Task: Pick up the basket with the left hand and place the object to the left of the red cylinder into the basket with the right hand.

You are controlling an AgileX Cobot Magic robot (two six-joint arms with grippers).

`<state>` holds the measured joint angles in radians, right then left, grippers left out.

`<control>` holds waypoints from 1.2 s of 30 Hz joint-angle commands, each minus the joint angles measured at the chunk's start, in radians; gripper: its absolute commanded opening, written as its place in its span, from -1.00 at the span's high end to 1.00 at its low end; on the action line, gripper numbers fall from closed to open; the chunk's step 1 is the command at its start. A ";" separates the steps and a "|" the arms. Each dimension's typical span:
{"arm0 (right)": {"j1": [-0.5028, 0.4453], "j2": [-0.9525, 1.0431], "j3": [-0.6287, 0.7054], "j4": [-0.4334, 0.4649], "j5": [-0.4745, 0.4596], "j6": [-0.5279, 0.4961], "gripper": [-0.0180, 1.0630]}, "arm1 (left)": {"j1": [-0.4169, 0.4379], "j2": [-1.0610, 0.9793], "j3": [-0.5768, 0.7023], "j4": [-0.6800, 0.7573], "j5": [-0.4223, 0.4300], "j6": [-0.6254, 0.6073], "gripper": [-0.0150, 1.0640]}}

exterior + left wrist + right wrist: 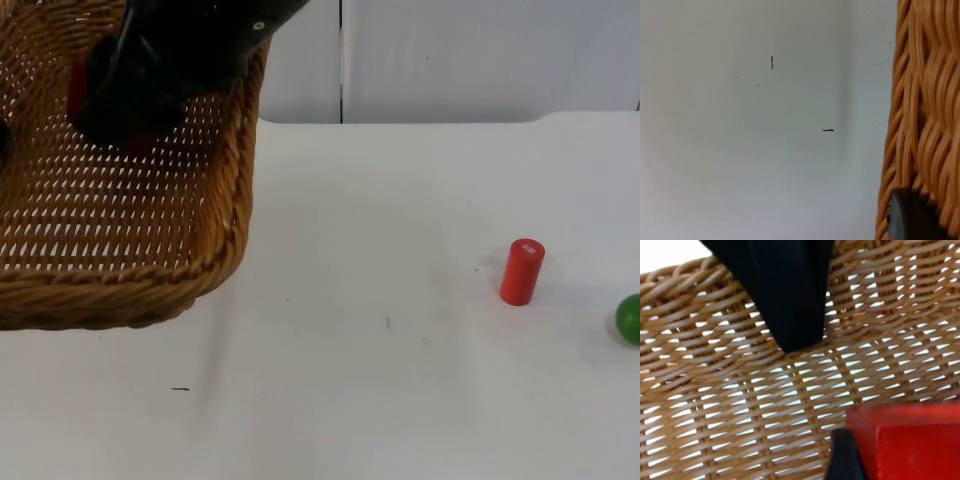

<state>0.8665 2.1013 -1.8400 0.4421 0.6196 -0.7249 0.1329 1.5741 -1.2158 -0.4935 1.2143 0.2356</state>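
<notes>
Front of white table (350, 420): small dark mark (180, 389), seen also in left wrist view on bare tabletop beside the basket's side. Further back, at the right edge, a green round obj (630, 318), partly cut off by the frame. Just left of it and a bit further back, red cylinder (521, 271), upright on the table, near the green obj but not touching.

Wicker basket (120, 290) is at the left, off the table and up close to the top cam, w/ a soft shadow on the table under its front-right corner. Left gripper (905, 217): black fingertip pressed on the woven rim, pinching the basket's side and holding it up.

Right arm comes down from above into the basket. Right gripper (815, 400) is inside, over the basket floor, w/ fingers spread: one finger tip sits over the weave, the other is well apart from it, and open weave shows between them. Red block (910, 440) is inside the basket, right against that second fingertip and clear of the first, so not clamped. Can't tell if the block rests flat on the weave. In top view a red patch shows by the black gripper body, over the basket's back half.

Furthest back: grey partition wall (450, 60) w/ a vertical seam, behind the table's rear edge.
</notes>
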 commanded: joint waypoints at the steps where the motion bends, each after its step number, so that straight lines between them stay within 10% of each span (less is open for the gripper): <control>1: 0.001 -0.008 -0.003 0.007 -0.008 0.002 0.96 | -0.004 -0.007 0.000 -0.026 0.007 0.002 0.98; 18: 0.001 -0.022 -0.003 -0.010 -0.012 0.036 -0.48 | -0.004 -0.007 0.000 -0.026 0.007 0.002 0.98; 36: -0.062 -0.153 0.000 -0.035 0.194 0.080 -0.48 | -0.004 -0.007 0.000 -0.026 0.007 0.002 0.98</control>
<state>0.8144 1.9652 -1.8400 0.3946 0.7801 -0.6485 0.1329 1.5741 -1.2158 -0.4898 1.2143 0.2356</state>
